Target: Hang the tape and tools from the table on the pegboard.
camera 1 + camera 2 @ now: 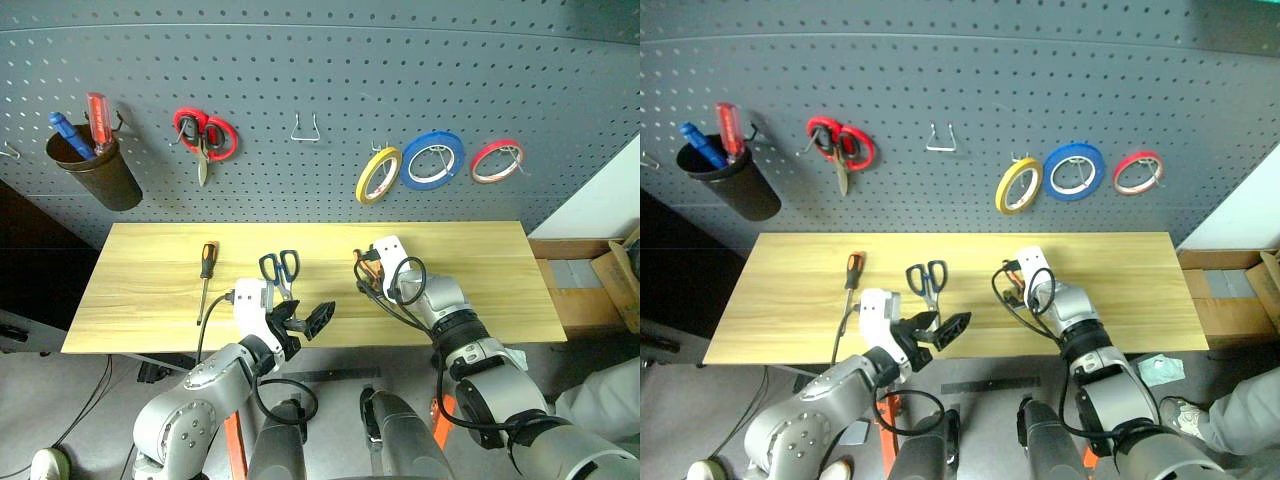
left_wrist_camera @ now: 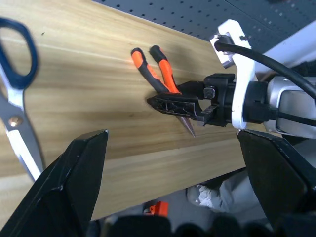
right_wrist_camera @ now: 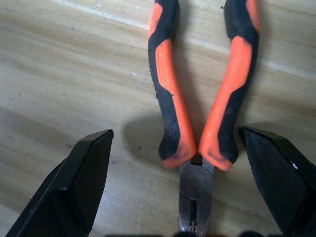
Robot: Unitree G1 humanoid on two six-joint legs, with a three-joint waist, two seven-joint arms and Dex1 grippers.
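Pegboard (image 1: 320,70): yellow tape (image 1: 378,174) hooked at 12 o'clock above the right gripper (image 3: 177,182), beside a blue ring (image 1: 432,159) and red ring (image 1: 497,160); red scissors (image 1: 205,135) and a cup (image 1: 95,165) with two screwdrivers at 10 o'clock. Table (image 1: 480,280) holds three tools: screwdriver (image 1: 206,270), blue scissors (image 1: 281,270), pliers (image 3: 197,98). Right gripper pitched down, jaws spread astride the pliers, nothing grasped. Left gripper (image 1: 302,320) spread, empty, at the near edge.

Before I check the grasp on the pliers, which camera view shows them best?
The right wrist view: the pliers lie close up between the open right gripper's fingers, handles and nose plain. The left wrist view shows them smaller, partly behind a finger. In the eye views they are mostly hidden by the right gripper.
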